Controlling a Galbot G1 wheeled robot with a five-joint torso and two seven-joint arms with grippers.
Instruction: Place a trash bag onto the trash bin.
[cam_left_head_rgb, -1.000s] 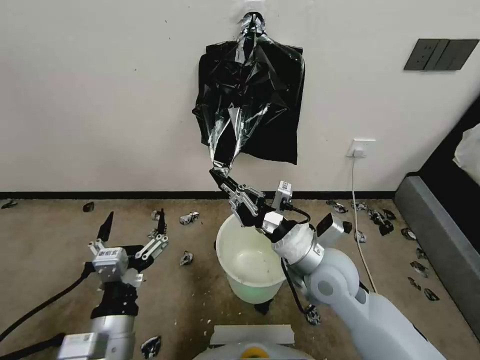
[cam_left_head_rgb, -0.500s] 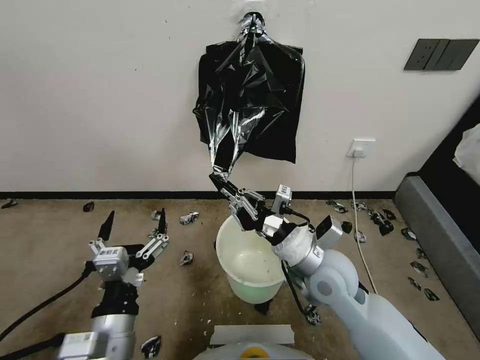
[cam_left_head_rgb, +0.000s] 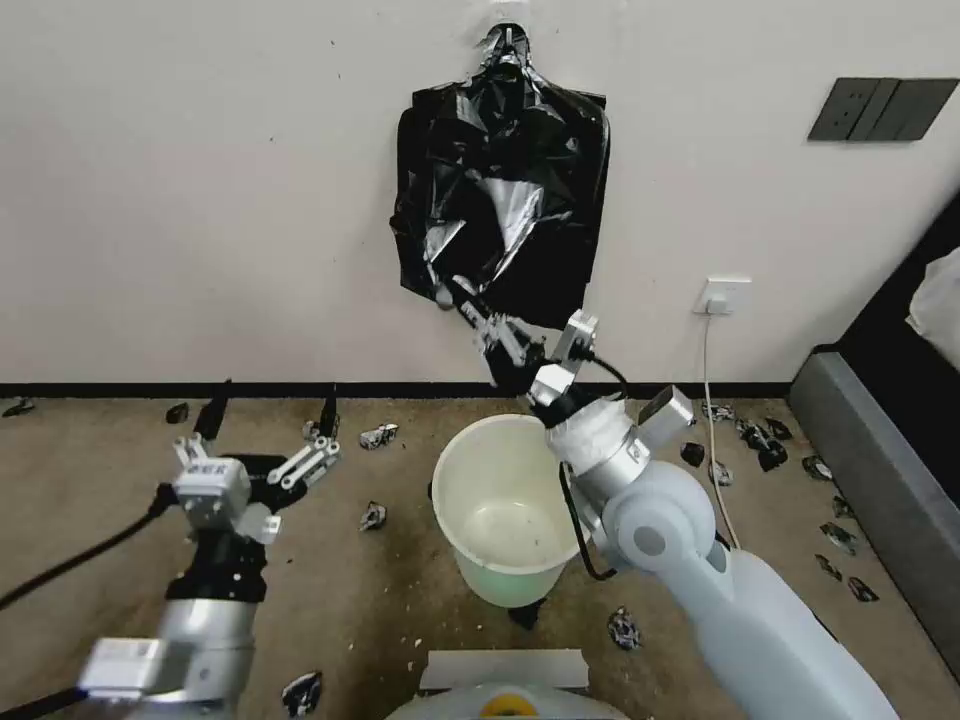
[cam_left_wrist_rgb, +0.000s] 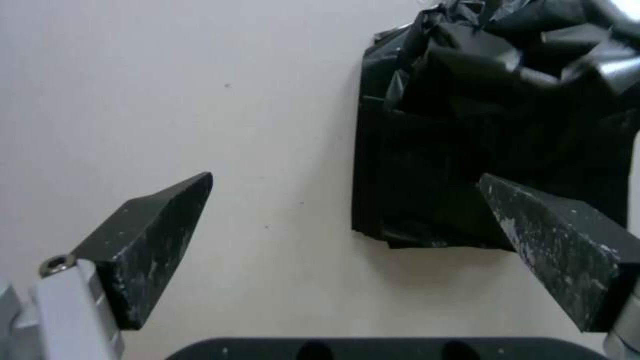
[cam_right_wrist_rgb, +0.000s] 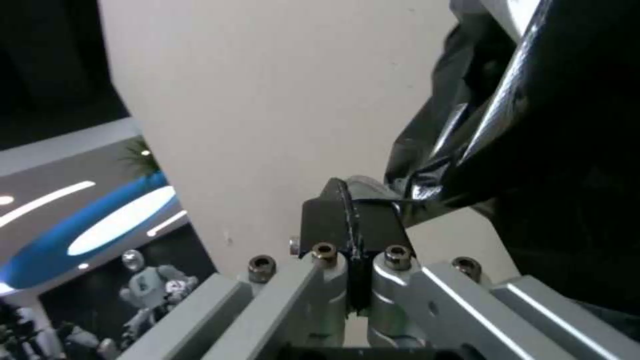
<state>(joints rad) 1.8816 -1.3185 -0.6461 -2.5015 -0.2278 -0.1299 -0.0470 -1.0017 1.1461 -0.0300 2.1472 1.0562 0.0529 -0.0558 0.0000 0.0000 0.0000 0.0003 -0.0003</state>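
The trash bag (cam_left_head_rgb: 495, 205), a thin glossy black film with silvery creases, hangs slack in front of a thick bundle of black bags (cam_left_head_rgb: 565, 270) fixed high on the wall. My right gripper (cam_left_head_rgb: 458, 292) is raised above the trash bin and shut on the bag's lower corner. The right wrist view shows the film (cam_right_wrist_rgb: 493, 130) pinched between the closed fingertips of that gripper (cam_right_wrist_rgb: 348, 200). The cream-white trash bin (cam_left_head_rgb: 440, 490) stands open on the floor below. My left gripper (cam_left_head_rgb: 270, 408) hovers open to the bin's left, and in its wrist view the left gripper (cam_left_wrist_rgb: 345, 176) faces the bundle (cam_left_wrist_rgb: 493, 150).
Small black plastic scraps (cam_left_head_rgb: 373, 516) litter the tan floor on both sides. A wall socket with a white cable (cam_left_head_rgb: 722, 296) sits to the right of the bin. A grey furniture edge (cam_left_head_rgb: 880, 490) borders the far right. Dark switch plates (cam_left_head_rgb: 880, 108) are mounted on the wall.
My right gripper rose from over the bin toward the wall with the bag's corner, so the stretched film went slack. The left gripper lifted slightly, still open.
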